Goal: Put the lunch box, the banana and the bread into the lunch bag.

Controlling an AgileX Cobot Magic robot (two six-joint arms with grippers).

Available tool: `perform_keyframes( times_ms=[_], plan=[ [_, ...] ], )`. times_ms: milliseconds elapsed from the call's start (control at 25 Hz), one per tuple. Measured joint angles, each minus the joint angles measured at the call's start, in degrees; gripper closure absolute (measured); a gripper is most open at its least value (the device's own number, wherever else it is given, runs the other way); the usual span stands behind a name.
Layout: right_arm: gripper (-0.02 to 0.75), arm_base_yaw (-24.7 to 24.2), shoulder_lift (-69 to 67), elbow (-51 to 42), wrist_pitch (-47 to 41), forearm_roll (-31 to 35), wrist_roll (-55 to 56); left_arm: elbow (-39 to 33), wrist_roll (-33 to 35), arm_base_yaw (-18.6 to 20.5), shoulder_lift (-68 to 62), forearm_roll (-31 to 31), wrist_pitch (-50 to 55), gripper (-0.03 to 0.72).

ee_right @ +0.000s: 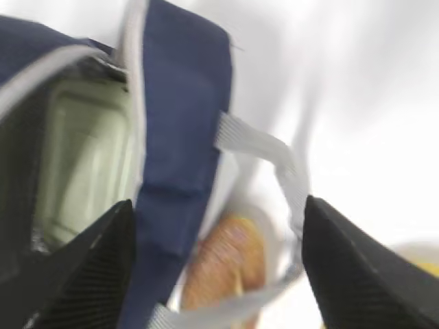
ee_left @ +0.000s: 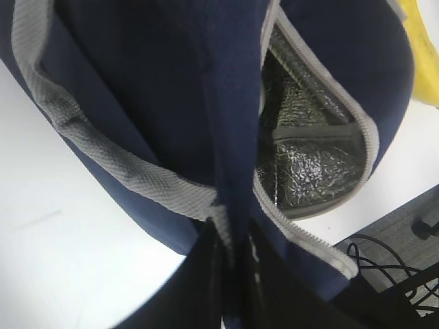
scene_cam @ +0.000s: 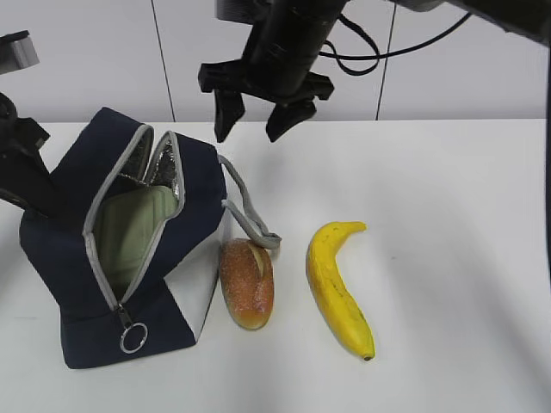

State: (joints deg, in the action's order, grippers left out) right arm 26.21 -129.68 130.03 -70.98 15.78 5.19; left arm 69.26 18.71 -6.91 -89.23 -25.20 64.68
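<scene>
Two end effectors: left [ee_left: 233,274] clamped on navy fabric lunch bag [scene_cam: 60,249], right [scene_cam: 256,120] wide, empty.

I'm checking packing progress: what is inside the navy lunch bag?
Through the unzipped opening of the boxy navy-blue fabric lunch bag shows the pale sage-green lid of the lunch box and silver foil lining. The box's glass body and the bag's bottom are hidden.

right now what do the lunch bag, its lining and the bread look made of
Lunch bag: matte navy woven fabric, going by its soft folds, with grey webbing handles.
Lining: crinkled silvery foil, probably insulating.
Bread: golden-brown speckled crust with a slash; real or a replica, I cannot tell.
</scene>
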Motion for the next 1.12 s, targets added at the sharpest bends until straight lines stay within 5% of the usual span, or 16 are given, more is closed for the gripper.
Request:
perform_keyframes(
  times_ms=[600, 1120],
  plan=[
    [0.163, -6.1, 11.9, -33.6, 0.5, -5.4, 1.4, 0.0, 0.0, 0.0, 0.0, 0.0, 0.1, 0.679],
    [0.163, -3.1, 11.9, -41.3, 7.9, -5.4, 1.4, 0.0, 0.0, 0.0, 0.0, 0.1, 0.3, 0.679]
  ],
)
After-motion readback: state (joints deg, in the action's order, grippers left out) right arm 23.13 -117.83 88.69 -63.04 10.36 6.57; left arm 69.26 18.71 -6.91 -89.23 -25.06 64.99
